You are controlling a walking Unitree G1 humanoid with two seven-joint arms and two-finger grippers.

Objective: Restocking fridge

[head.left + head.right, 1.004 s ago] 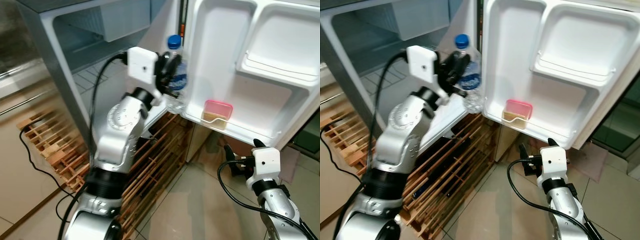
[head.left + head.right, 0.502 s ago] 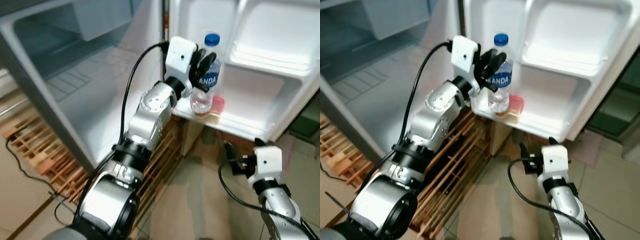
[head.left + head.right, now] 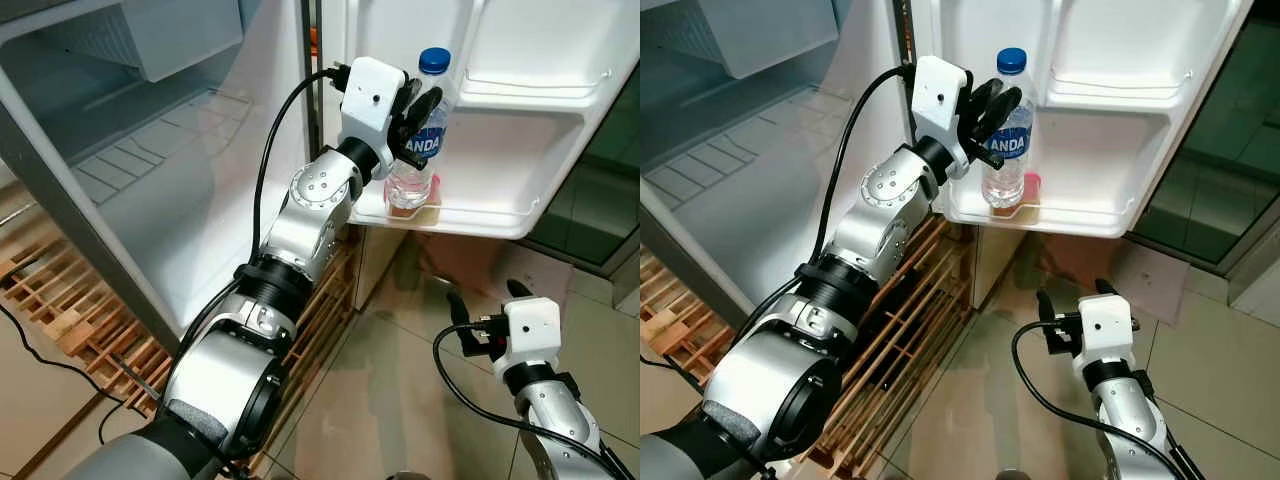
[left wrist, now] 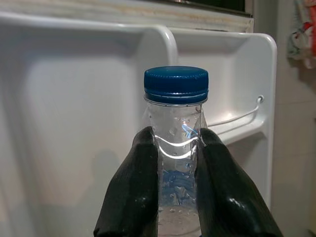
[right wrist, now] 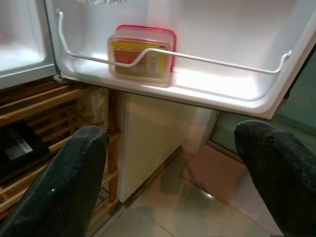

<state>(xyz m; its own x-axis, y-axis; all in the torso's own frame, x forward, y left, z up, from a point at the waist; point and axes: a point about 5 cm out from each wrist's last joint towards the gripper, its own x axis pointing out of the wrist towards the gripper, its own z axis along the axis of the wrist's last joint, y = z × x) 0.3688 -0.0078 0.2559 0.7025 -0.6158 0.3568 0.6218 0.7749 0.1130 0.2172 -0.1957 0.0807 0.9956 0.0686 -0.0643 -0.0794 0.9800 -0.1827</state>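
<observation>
Left wrist view: left claw (image 4: 173, 187) clamping water bottle (image 4: 176, 148) below its cap.
Right claw (image 5: 173, 192) idling open; thin wet plastic likely slippery, squashable; the stiffer neck is gripping best.

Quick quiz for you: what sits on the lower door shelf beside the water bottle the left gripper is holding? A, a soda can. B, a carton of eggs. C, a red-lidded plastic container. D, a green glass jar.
C: a clear plastic container with a red lid sits behind the shelf rail, next to the water bottle clamped in the left gripper.
</observation>
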